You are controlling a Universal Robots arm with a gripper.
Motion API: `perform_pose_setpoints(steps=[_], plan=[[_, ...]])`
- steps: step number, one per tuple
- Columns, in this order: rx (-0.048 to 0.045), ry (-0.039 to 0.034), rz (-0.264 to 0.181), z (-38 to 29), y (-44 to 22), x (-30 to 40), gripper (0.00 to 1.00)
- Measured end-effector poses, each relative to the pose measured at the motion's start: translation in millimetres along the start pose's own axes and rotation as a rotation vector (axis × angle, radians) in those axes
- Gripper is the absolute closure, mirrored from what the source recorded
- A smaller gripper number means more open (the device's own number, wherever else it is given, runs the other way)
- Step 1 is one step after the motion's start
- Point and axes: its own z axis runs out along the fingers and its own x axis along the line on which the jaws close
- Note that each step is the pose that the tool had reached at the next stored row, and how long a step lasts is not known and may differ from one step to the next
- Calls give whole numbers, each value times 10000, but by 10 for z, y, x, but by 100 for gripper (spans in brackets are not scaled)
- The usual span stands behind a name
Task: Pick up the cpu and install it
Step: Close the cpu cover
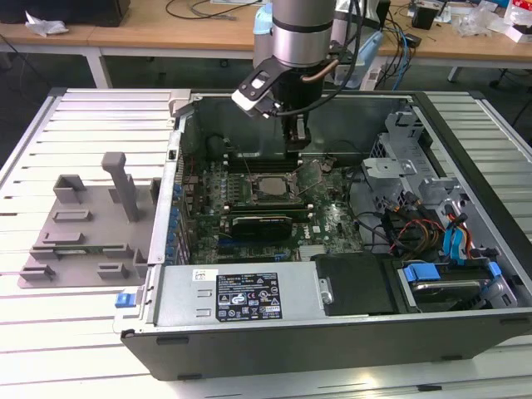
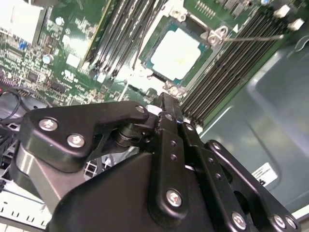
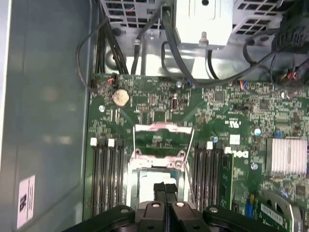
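Small flat square cpu with a shiny silver top lies level inside the square socket on the green motherboard. The metal load bracket stands swung open beside it, which I judge keeps the socket free from above. The black two-finger gripper hangs fingers-down inside the open dark computer case, jaws brought together with nothing between them. In the exterior view the cpu sits at about seven o'clock from the fingertips, near but not touching, so it reads as seated rather than carried.
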Motion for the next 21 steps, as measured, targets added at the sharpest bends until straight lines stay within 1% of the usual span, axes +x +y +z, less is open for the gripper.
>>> perform_pose_setpoints(steps=[2,5,7,9,11,16,18,19,20,21], plan=[[0,0,0,2,41,-2,89],[0,0,0,6,128,-5,89],[1,-1,0,9,206,-8,89],[0,-1,-1,12,269,-11,89],[0,0,0,14,306,-12,89],[5,-1,1,34,511,-22,89],[8,1,-1,50,567,-23,89],[10,-1,0,70,600,-24,89],[27,0,-1,152,710,-30,89],[76,3,-2,278,765,-34,89]])
